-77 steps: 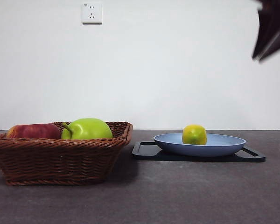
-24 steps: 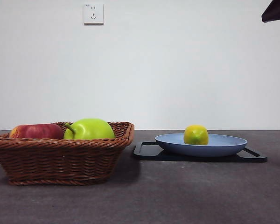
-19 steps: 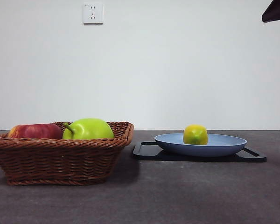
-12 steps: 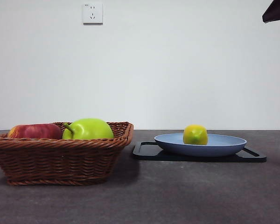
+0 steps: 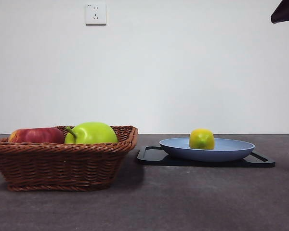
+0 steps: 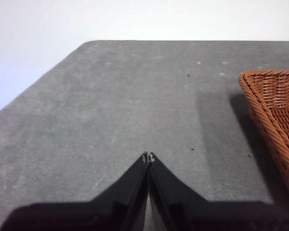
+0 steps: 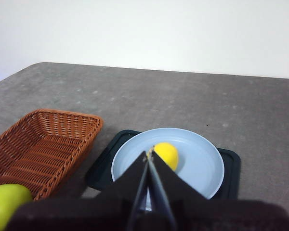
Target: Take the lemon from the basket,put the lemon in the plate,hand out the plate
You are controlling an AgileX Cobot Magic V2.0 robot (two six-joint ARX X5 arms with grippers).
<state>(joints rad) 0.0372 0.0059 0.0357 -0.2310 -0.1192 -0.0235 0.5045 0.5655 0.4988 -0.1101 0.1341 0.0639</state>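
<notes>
Right wrist view, lemon (image 7: 166,154) beyond right claw (image 7: 149,155)

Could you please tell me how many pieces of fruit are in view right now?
3: a red apple and a green apple in the basket, and the lemon on the plate. More may lie hidden below the basket's rim.

Lemon (image 5: 201,138): one, I count;
Apples: two (green apple (image 5: 91,133), red apple (image 5: 36,135));
Basket (image 5: 62,166): one;
Plate (image 5: 231,150): one;
Tray (image 5: 151,155): one;
My grippers: two
</notes>
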